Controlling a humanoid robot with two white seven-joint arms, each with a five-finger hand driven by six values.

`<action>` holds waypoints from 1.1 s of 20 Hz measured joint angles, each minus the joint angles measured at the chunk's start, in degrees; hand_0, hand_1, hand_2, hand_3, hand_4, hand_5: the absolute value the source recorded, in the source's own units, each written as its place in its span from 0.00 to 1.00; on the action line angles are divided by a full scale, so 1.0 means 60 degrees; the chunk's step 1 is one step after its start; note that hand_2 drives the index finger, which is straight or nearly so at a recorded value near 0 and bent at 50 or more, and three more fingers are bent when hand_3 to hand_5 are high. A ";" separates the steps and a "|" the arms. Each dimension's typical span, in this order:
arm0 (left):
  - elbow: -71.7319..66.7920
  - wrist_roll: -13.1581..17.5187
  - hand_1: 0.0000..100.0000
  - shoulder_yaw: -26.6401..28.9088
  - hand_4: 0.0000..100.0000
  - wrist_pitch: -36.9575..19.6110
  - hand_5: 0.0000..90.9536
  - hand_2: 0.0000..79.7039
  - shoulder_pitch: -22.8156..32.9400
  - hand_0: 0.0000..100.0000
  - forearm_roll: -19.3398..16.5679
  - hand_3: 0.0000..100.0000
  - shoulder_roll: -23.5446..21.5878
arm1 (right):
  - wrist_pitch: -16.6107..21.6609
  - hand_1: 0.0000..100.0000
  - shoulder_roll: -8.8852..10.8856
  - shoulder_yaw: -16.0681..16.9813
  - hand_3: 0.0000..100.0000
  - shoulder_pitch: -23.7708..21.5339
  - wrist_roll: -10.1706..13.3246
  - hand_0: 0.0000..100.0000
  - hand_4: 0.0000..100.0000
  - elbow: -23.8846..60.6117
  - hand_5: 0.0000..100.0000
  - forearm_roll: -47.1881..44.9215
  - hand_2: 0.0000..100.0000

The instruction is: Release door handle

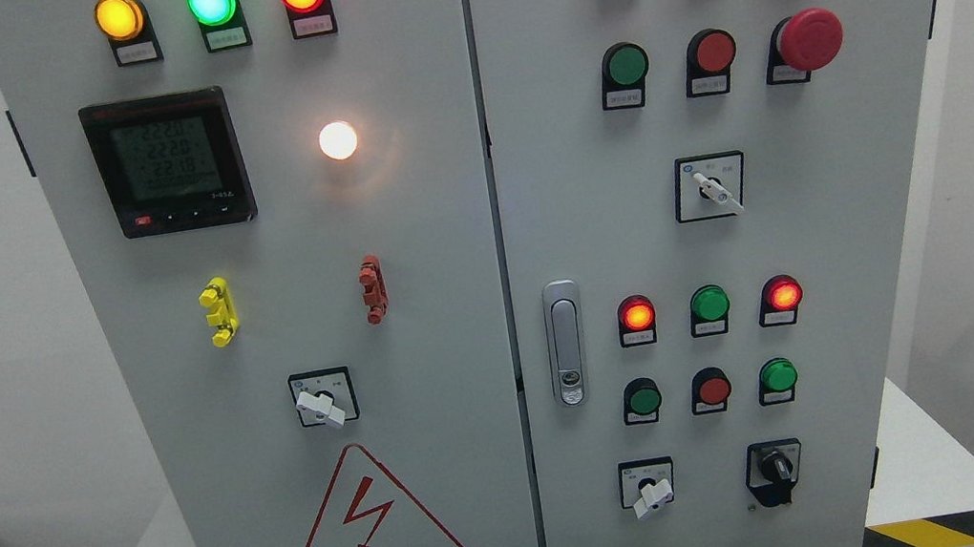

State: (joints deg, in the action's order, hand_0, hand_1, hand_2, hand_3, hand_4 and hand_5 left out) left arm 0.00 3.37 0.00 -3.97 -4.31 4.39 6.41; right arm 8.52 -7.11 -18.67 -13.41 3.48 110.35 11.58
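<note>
On right cabinet door [833,260], near its left edge, door handle [566,342] sits flush and upright, untouched. Only the tip of one robot hand in view; finger state cannot be told. Both doors shut.

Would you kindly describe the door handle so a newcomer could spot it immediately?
Start at the right cabinet door, then follow its left edge to about mid-height. The door handle is the tall silver recessed latch, the only metal fitting among round coloured lamps and buttons.

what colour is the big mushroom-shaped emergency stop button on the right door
Red. The emergency stop button shows clearly in the head view, upper right of the right door.
</note>
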 measured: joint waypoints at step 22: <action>0.0000 0.0000 0.00 0.0000 0.01 0.0000 0.00 0.03 0.0000 0.00 0.0000 0.09 0.0000 | -0.0034 0.19 -0.0001 0.0255 0.11 0.0116 0.0031 0.32 0.08 0.0128 0.00 0.0049 0.01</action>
State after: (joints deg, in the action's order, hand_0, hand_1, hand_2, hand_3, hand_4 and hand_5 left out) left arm 0.00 3.37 0.00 -3.97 -4.31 4.40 6.42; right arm 8.32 -7.12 -17.14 -12.72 3.66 111.12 11.88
